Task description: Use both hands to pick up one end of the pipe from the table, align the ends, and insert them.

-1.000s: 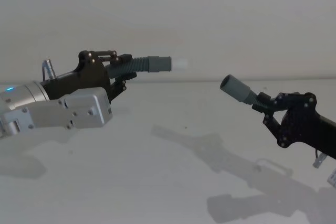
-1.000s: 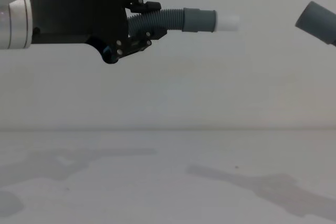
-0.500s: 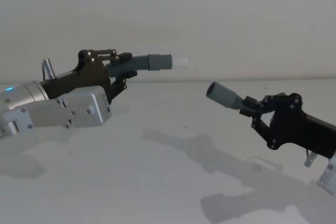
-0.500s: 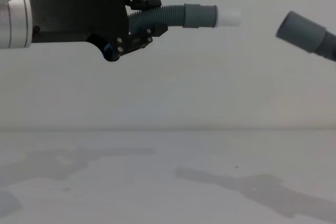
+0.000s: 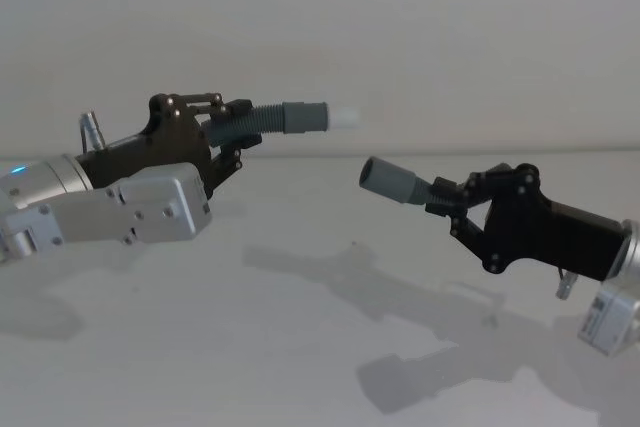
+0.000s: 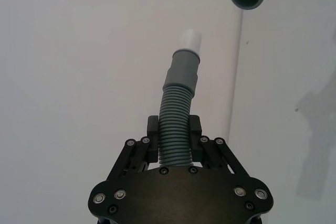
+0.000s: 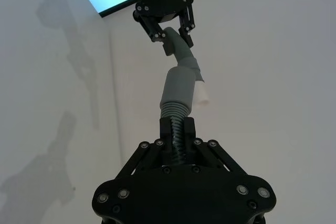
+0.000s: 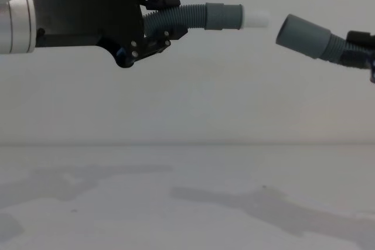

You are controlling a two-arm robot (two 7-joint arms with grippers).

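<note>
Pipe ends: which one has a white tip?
The collar in the left end effector, ending in a white tip; the socket in the right end effector is plain grey.

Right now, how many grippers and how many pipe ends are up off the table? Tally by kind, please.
Black angular grippers: 2, the left gripper and the right gripper, each shut on dark grey ribbed hose.
Pipe ends: 2, a smooth grey collar with white tip and a wider grey socket cuff, not touching.
Total: 4.
</note>
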